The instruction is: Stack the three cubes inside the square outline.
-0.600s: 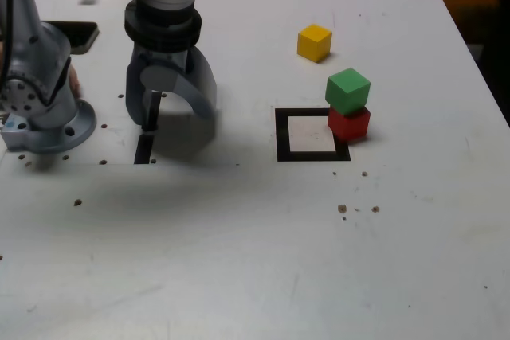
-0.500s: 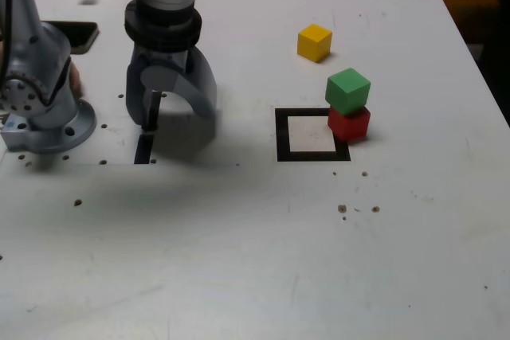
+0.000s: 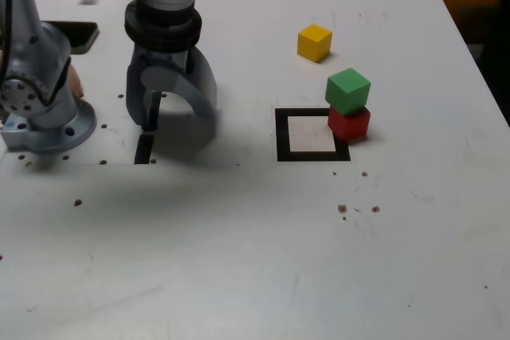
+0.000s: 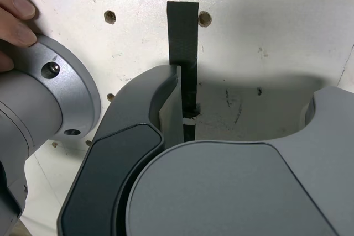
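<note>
White table [image 3: 239, 260] carries everything. Arm base [image 3: 44, 117] sits just beside the jaws on the exterior view's left; a person's fingers [image 4: 14, 17] rest against its flange in the wrist view.

Gripper [image 3: 171, 113] points straight down, low over the table, jaws spread wide and empty. Under them: one short black tape strip [image 4: 182, 37], not the target.

Square outline [image 3: 311, 134]: well apart from the jaws, toward the exterior view's right. Interior white and bare. Sides run roughly parallel to the table edges.

Green cube [image 3: 348, 89] sits on the red cube [image 3: 349, 124]; this pair stands beyond the outline from the jaws, red cube overlapping the outline's far tape edge, not inside. Green cube is turned slightly relative to the red one. Yellow cube [image 3: 314, 42] alone, farther back, a corner toward the camera. Cubes are equal-sided, so no long axis.

Judgement: no cube is placed yet. Next step is likely lifting the green cube off. To do it well: travel across above cube height, square the jaws to two opposite flat faces and not the corners, then descend centred so the red cube is not nudged.
</note>
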You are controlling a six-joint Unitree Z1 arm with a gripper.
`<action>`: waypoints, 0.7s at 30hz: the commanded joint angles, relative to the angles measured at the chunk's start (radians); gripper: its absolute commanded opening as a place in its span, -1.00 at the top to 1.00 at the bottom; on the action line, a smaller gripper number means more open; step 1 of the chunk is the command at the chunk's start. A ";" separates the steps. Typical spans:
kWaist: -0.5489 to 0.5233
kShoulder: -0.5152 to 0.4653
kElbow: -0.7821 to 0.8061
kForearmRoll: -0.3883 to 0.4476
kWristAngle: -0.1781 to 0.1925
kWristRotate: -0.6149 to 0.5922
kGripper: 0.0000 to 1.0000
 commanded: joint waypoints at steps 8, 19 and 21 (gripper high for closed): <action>0.001 -0.005 -0.026 0.031 -0.003 -0.002 -0.70; 0.001 -0.003 -0.178 0.173 -0.013 -0.026 -0.70; 0.001 0.000 -0.215 0.196 -0.017 -0.026 -0.70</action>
